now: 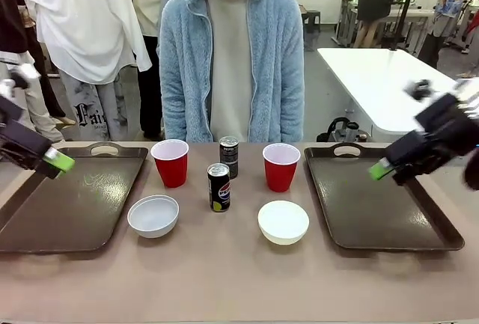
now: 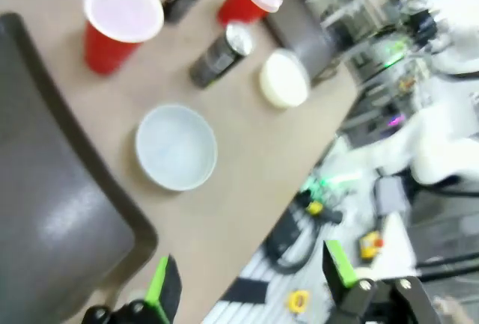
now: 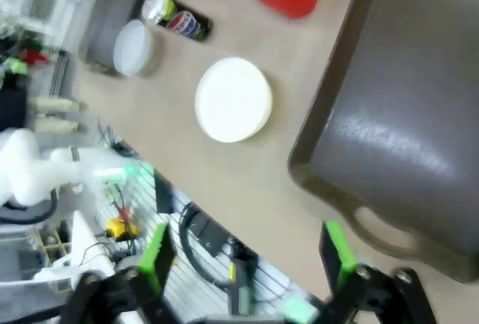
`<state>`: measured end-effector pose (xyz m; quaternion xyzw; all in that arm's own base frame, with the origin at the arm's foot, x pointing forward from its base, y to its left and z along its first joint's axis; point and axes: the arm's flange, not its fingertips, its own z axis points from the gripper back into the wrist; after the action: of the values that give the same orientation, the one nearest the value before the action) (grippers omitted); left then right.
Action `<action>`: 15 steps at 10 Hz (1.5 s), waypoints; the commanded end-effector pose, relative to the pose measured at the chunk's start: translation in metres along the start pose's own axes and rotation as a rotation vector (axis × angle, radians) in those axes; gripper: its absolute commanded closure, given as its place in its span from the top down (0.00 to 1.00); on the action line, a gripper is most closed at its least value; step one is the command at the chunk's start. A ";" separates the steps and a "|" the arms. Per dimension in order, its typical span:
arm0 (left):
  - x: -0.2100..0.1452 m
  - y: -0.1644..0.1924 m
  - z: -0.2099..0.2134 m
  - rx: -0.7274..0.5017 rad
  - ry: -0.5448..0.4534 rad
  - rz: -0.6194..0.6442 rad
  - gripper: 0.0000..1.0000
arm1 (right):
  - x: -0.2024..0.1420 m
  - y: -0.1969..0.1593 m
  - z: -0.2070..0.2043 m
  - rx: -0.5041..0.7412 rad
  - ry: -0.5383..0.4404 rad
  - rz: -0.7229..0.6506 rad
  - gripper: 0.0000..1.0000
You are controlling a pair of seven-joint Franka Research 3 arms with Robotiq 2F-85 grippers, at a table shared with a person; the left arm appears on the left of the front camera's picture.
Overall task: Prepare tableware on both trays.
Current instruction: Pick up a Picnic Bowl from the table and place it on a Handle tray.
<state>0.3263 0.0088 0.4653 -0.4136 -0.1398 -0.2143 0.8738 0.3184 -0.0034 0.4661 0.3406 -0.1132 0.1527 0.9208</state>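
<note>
A busy room with people standing about, and up close a tan table [image 1: 224, 279] with a person [image 1: 230, 62] in a fluffy pale-blue jacket waiting at its far side.

From the front, the left tray [image 1: 67, 204] and the right tray [image 1: 374, 204] lie at the two ends of the table. All the tableware stands on the bare table between them. The left cup [image 1: 171, 164] and the right cup [image 1: 281, 168] are upright towards the person. The rear can [image 1: 229, 157] is between them and the front can [image 1: 218, 188] is just in front of it. The left bowl [image 1: 153, 215] sits just beside the left tray. The right bowl [image 1: 283, 221] sits near the right tray but apart from it. The left gripper [image 1: 58, 162] hangs over the far left part of its tray, and the right gripper [image 1: 382, 170] hangs over the right side of the other.

From the left wrist, the green pads [image 2: 161, 286] stand wide apart with nothing between them. They are above the table edge by a corner of the left tray, and the left bowl is close to that tray's rim.

From the right wrist, the fingers [image 3: 338, 253] are likewise spread and grasp nothing. The right tray's handle cut-out is just ahead of them. The right bowl rests beside that tray, with the right cup beyond it.
</note>
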 end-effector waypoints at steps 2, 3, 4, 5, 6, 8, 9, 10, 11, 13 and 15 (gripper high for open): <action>-0.008 0.045 0.029 -0.365 -0.276 0.317 1.00 | -0.040 -0.043 0.035 0.317 -0.238 -0.355 1.00; -0.025 0.052 0.043 -0.380 -0.330 0.332 1.00 | -0.053 -0.052 0.046 0.346 -0.286 -0.387 1.00; -0.035 0.048 0.055 -0.381 -0.357 0.338 1.00 | -0.064 -0.057 0.056 0.359 -0.311 -0.410 1.00; -0.043 0.033 0.054 -0.366 -0.368 0.349 1.00 | -0.072 -0.060 0.067 0.353 -0.328 -0.424 1.00; -0.042 0.016 0.048 -0.342 -0.358 0.354 1.00 | -0.076 -0.062 0.075 0.342 -0.336 -0.435 1.00; -0.037 -0.013 0.031 -0.214 -0.284 0.340 1.00 | -0.074 -0.056 0.075 0.279 -0.269 -0.371 1.00; -0.026 0.039 0.067 -0.339 -0.343 0.350 1.00 | -0.071 -0.074 0.092 0.341 -0.334 -0.446 1.00; -0.026 0.039 0.067 -0.339 -0.343 0.350 1.00 | -0.071 -0.074 0.092 0.341 -0.334 -0.446 1.00; -0.026 0.039 0.067 -0.339 -0.343 0.350 1.00 | -0.071 -0.074 0.092 0.341 -0.334 -0.446 1.00; -0.026 0.039 0.067 -0.339 -0.343 0.350 1.00 | -0.071 -0.074 0.092 0.341 -0.334 -0.446 1.00; -0.026 0.039 0.067 -0.339 -0.343 0.350 1.00 | -0.071 -0.074 0.092 0.341 -0.334 -0.446 1.00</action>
<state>0.3175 0.0894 0.4691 -0.5935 -0.1642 -0.0016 0.7879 0.2667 -0.1314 0.4680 0.5173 -0.1512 -0.1004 0.8363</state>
